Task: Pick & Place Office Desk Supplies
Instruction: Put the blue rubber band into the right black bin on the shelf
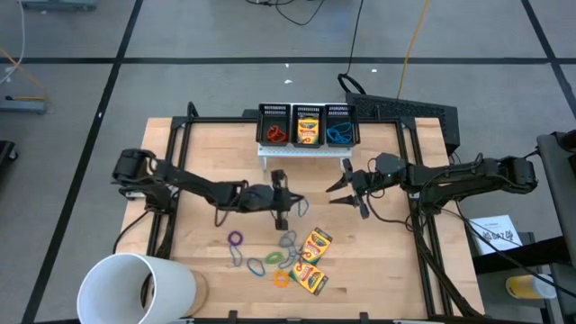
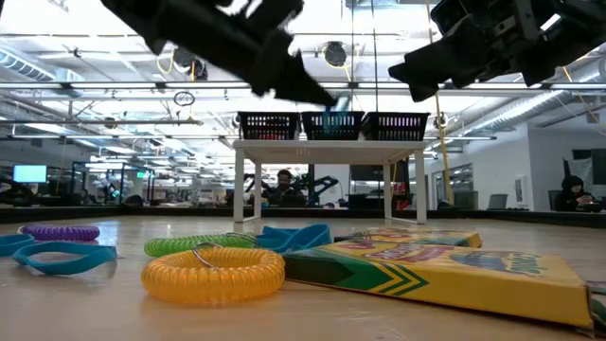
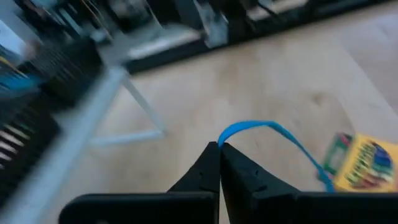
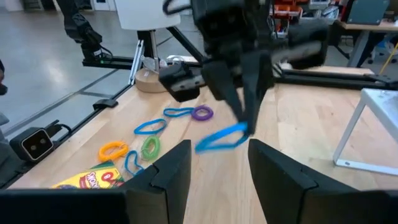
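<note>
My left gripper (image 3: pixel 219 148) hangs above the middle of the table (image 1: pixel 207 162), shut on a blue rubber band (image 3: pixel 264 127), also seen in the right wrist view (image 4: pixel 221 138). My right gripper (image 4: pixel 219 162) stands open to its right (image 1: pixel 342 187), facing it, with nothing between its fingers. On the wood below lie more bands: purple (image 1: pixel 235 239), green (image 1: pixel 255 267), orange (image 1: pixel 281 279) and blue (image 1: pixel 274 257). Beside them lie two yellow-and-green crayon boxes (image 1: pixel 316 243) (image 1: pixel 309 278), flat on the table. My left gripper pinches one end of the blue band's loop (image 3: pixel 225 140) between its two fingertips. The fingers slant down toward the table's right side. The rest of the band hangs slack beyond and below the fingers, lifted clear of the table.
Three black mesh bins (image 1: pixel 308 124) stand on a white stand at the far edge, holding red bands, a crayon box and blue bands. A large white cup (image 1: pixel 135 286) lies at the near left corner. Bare wood lies between the arms and the bins.
</note>
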`<state>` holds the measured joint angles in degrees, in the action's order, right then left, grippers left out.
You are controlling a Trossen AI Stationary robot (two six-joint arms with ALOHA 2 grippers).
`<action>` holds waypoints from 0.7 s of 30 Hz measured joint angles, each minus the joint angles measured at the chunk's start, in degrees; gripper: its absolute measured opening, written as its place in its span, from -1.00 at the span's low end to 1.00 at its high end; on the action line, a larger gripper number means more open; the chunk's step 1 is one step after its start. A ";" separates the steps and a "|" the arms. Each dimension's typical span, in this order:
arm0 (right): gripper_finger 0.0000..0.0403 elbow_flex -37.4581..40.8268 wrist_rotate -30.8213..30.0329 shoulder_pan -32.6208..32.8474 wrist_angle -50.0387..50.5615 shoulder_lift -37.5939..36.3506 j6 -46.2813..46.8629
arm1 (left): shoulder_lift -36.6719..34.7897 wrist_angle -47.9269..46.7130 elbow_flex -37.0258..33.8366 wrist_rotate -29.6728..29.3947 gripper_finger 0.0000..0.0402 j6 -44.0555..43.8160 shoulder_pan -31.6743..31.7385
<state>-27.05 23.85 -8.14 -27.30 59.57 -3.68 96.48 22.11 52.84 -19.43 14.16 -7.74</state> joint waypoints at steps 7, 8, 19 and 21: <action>-0.24 0.00 -0.02 0.00 -1.99 0.02 2.20 | -2.03 8.92 0.09 -1.50 -0.97 8.98 -0.01; -0.24 0.00 -0.02 0.00 -2.31 0.02 2.55 | -1.95 10.23 0.09 -1.50 -0.98 10.10 0.02; -0.24 -0.02 -1.21 1.41 -10.80 3.02 7.96 | -1.83 14.05 0.09 -1.63 -0.96 11.66 1.28; -0.24 -0.02 -4.20 2.81 -13.94 5.13 7.97 | -1.83 14.25 0.09 -1.63 -0.94 11.66 1.36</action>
<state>-27.07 19.65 -5.33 -41.24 64.70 4.29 94.65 36.37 52.93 -21.06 25.82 -6.39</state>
